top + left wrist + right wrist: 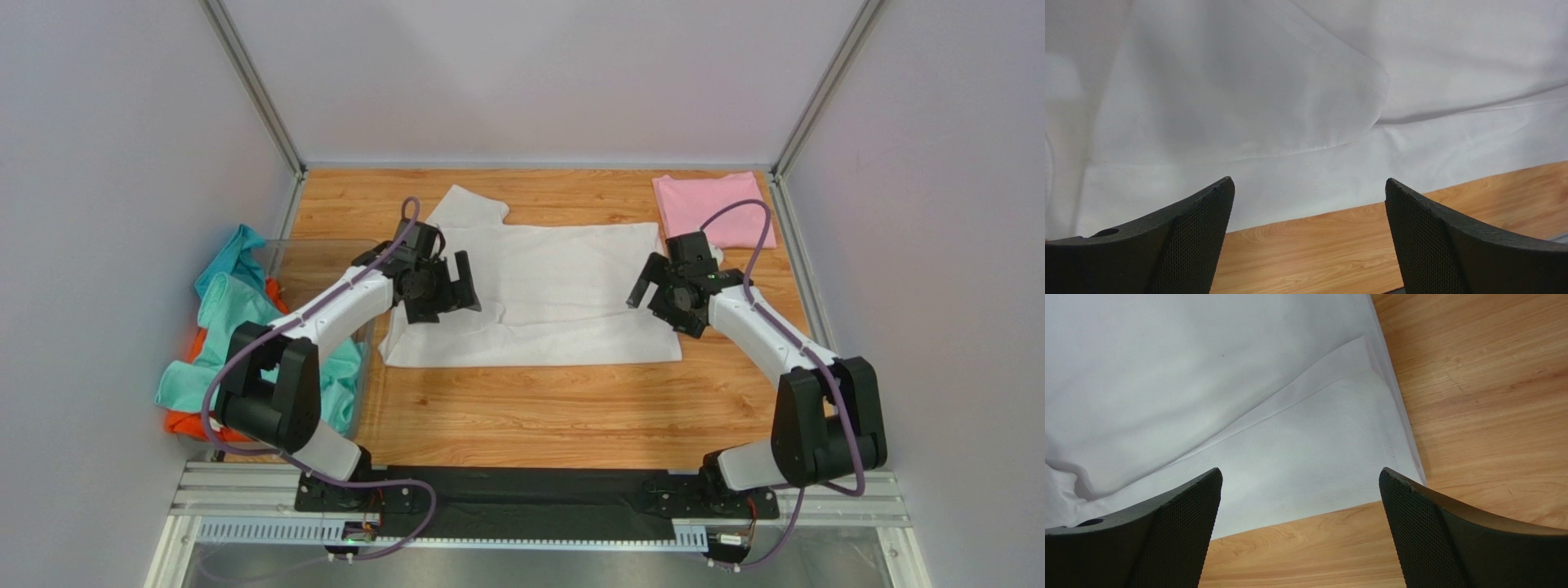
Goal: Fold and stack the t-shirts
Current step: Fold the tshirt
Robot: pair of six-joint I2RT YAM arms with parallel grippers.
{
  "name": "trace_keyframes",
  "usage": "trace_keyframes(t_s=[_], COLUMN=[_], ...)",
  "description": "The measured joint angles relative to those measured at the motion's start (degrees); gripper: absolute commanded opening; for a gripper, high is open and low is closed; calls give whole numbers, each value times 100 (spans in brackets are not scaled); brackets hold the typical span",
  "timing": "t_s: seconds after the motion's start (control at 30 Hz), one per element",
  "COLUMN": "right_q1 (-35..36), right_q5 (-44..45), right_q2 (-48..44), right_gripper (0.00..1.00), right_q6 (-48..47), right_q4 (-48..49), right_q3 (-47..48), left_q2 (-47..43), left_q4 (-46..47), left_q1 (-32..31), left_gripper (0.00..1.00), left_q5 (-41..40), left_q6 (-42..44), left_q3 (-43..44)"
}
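The wooden table (528,410) carries a white t-shirt (558,294) spread flat across its middle. A pink t-shirt (711,202) lies at the far right corner, and a clear bin (321,245) stands along the left edge.

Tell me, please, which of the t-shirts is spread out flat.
The white t-shirt, flat in the middle; the pink t-shirt sits folded at far right, the teal t-shirt and orange t-shirt lie bunched at left.

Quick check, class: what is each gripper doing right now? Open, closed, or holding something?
Left gripper: open, holding nothing, over the white t-shirt.
Right gripper: open, holding nothing, over the same shirt's edge.
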Motion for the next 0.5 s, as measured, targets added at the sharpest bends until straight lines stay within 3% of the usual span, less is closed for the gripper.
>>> trace_keyframes(t_s=[0.5], right_q1=[160], right_q5=[-654], right_q2=[1005], right_gripper=[100], right_q6=[-544], right_q4=[481], right_q3=[-232], left_q2=[568], left_q4=[382], left_q1=[-160], left_gripper=[98], left_q5=[837], left_q6=[-129], left_q3=[-643])
